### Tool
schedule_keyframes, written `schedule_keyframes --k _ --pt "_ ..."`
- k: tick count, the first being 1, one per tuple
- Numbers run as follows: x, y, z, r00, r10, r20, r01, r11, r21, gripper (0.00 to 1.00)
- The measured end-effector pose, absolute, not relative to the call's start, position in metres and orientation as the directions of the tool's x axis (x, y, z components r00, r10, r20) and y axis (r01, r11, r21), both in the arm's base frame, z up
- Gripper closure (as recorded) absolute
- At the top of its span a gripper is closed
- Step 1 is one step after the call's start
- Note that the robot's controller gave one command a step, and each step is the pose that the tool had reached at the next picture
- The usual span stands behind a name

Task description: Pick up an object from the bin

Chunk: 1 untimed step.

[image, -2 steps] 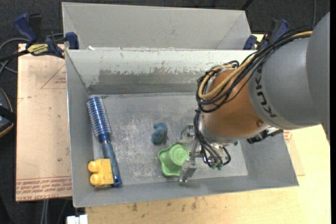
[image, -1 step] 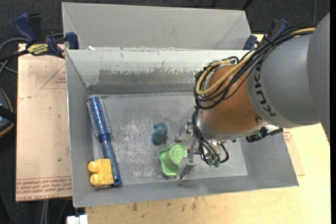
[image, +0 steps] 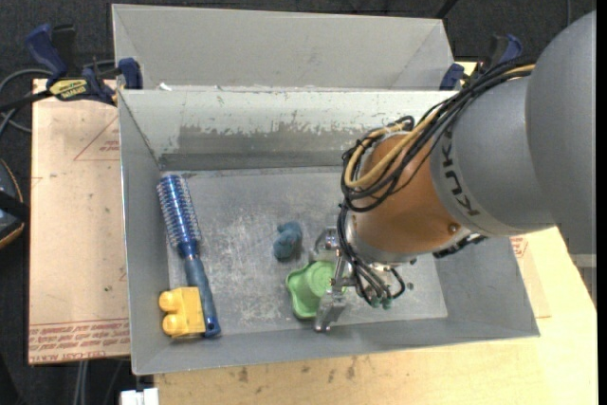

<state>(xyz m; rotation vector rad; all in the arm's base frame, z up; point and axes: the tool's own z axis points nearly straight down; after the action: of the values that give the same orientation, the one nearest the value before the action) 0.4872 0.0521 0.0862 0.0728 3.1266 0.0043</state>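
Hovering low in the grey metal bin (image: 285,123), the end effector (image: 340,303) sits at the edge of a green lump (image: 305,288), and that lump pokes out from under it on the side facing the blue hairbrush (image: 186,237). Open or closed? I cannot tell; the wrist hides it. The lump looks soft, rounded and glossy, with no clear long axis. Further from the brush's bristled head than the lump is from its handle, a small dull-blue blob (image: 287,240) lies apart. A yellow block (image: 182,313), hard plastic by its look, touches the brush's handle end. My read: the grasp turns on a slight shift brushward.
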Motion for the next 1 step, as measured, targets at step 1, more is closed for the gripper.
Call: schedule_keyframes --k 1 --pt "0.4937 0.0525 0.0821 -1.000 -0.025 -0.019 -0.025 1.000 0.001 0.00"
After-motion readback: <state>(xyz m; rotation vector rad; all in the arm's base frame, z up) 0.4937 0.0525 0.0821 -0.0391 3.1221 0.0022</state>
